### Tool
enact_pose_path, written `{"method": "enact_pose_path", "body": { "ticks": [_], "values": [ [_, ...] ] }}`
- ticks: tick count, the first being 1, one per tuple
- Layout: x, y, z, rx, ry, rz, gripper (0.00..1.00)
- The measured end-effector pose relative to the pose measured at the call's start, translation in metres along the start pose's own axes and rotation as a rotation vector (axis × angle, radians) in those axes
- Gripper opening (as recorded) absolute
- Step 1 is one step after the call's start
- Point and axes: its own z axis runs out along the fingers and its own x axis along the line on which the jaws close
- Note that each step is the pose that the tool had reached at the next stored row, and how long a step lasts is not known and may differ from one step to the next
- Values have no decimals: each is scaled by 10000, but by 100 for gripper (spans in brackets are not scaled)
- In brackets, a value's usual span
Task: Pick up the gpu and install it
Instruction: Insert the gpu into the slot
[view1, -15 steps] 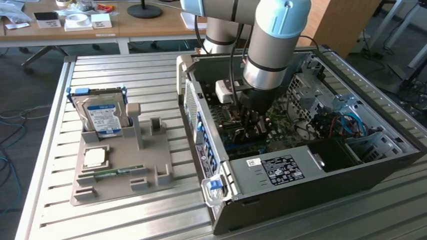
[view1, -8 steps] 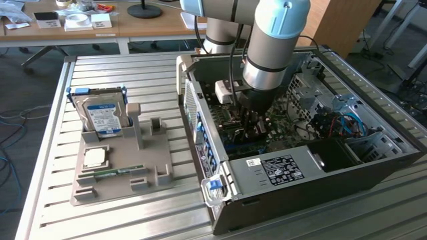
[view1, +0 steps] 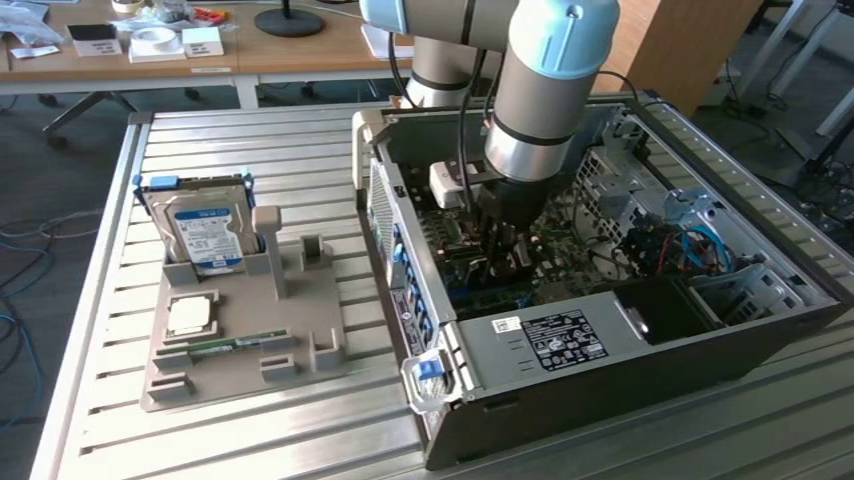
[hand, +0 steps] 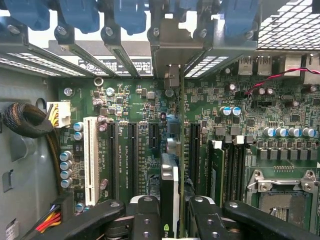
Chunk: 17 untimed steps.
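In the exterior view, the arm reaches down into the open case (view1: 641, 330) lying on its side on a slatted metal table (view1: 267, 430). The gripper (view1: 511, 262) sits low over the motherboard (view1: 587, 250), near the case's middle. To the exterior view's left, a grey holder (view1: 240, 370) on the table carries the hard drive (view1: 203, 235) standing upright, a chip (view1: 191, 316) lying flat, and a green memory stick (view1: 227, 345) near its front edge. Desks with small items stand behind the table.

In the wrist view, the gripper (hand: 170, 212) pinches the gpu (hand: 170, 195) between its two black fingers (hand: 145, 215), one on each face of the card. The card is seen edge-on, standing upright over the motherboard (hand: 130, 105) among the long expansion slots, in line with a metal bracket (hand: 172, 47) at the case's rear wall. A white slot (hand: 91, 160) lies well to one side, and the processor socket (hand: 285, 192) on the other.
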Motion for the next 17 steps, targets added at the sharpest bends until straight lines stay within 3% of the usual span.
{"method": "enact_pose_path", "body": {
  "ticks": [6, 8, 13, 17],
  "values": [
    [-1, 4, 3, 3, -5, 9, 27],
    [0, 0, 0, 1, 0, 0, 45],
    [0, 0, -21, -1, 3, 0, 45],
    [-1, -2, -121, 0, 1, 0, 45]
  ]
}}
